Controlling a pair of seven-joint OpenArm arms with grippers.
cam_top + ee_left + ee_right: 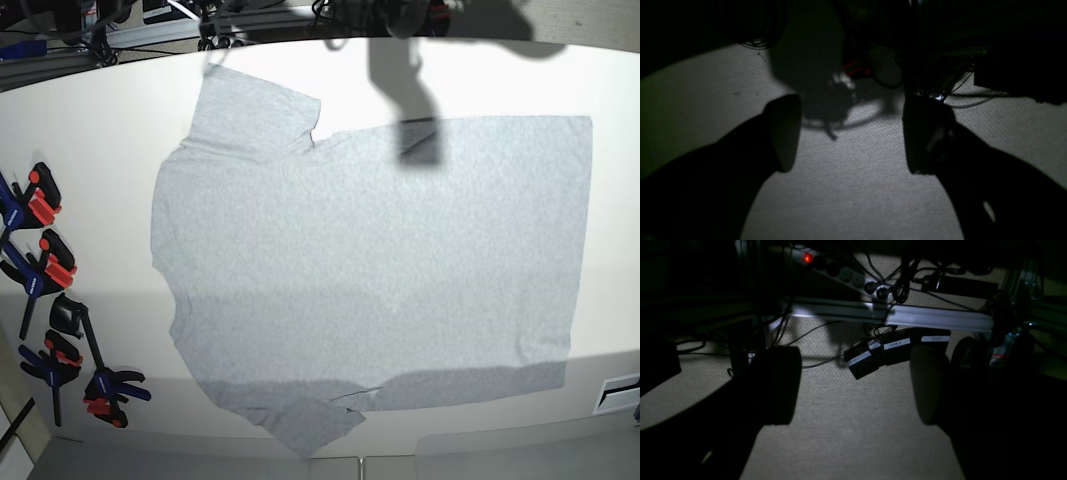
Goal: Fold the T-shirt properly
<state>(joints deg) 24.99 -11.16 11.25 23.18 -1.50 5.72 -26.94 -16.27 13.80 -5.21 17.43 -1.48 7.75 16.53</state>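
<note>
While base view shows T-shirt (pixel 370 270) spread flat on table (pixel 100 120), wrist views miss it; we see left gripper (pixel 851 133), right gripper (pixel 855 385) spread wide, empty, over carpet (pixel 846 436).

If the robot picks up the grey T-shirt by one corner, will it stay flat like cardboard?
Probably not. The T-shirt looks like thin soft cloth lying limp on the table, so it would likely droop and crumple. Its sleeve would probably dangle. It seems light, and pushing may bunch it into wrinkles.
</note>
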